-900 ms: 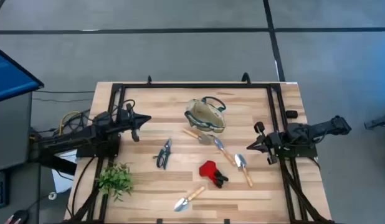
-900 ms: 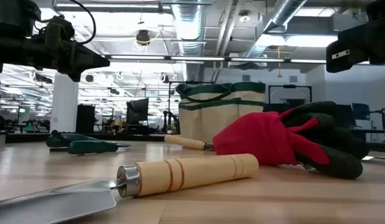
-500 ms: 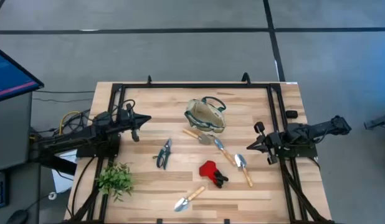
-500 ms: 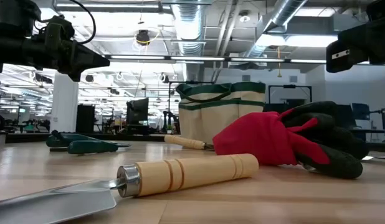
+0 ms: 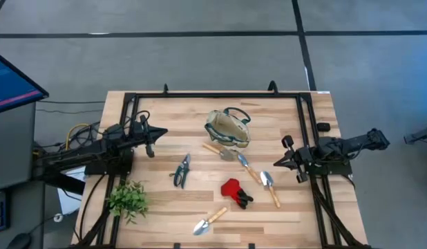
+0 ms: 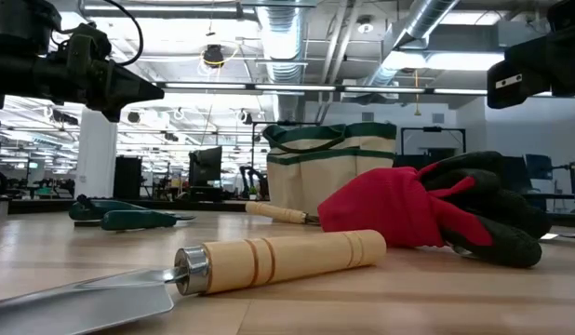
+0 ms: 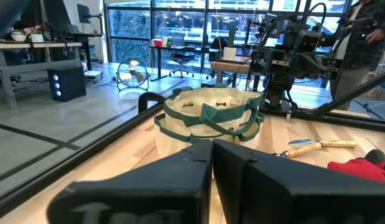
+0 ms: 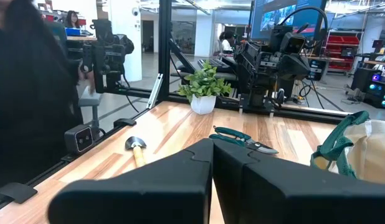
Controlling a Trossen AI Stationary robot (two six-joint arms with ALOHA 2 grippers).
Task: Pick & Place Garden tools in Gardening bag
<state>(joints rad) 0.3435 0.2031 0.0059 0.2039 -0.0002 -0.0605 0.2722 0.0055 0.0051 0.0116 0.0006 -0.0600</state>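
The beige gardening bag (image 5: 228, 128) with green trim stands upright at the table's far middle; it also shows in the left wrist view (image 7: 208, 121). Four wooden-handled trowels lie flat: one beside the bag (image 5: 220, 151), two at the right (image 5: 269, 187), one at the near edge (image 5: 209, 221). Dark pruning shears (image 5: 182, 170) lie left of centre. A red-and-black glove-like tool (image 5: 235, 191) lies in the middle. My left gripper (image 5: 162, 133) is shut and empty at the far left. My right gripper (image 5: 275, 163) is shut and empty at the right.
A leafy green plant (image 5: 128, 199) in a white pot stands at the near left. A black frame (image 5: 200, 96) runs along the table's edges. Bare wood lies between the tools and along the far left. A person (image 7: 367, 37) stands beyond the table in the left wrist view.
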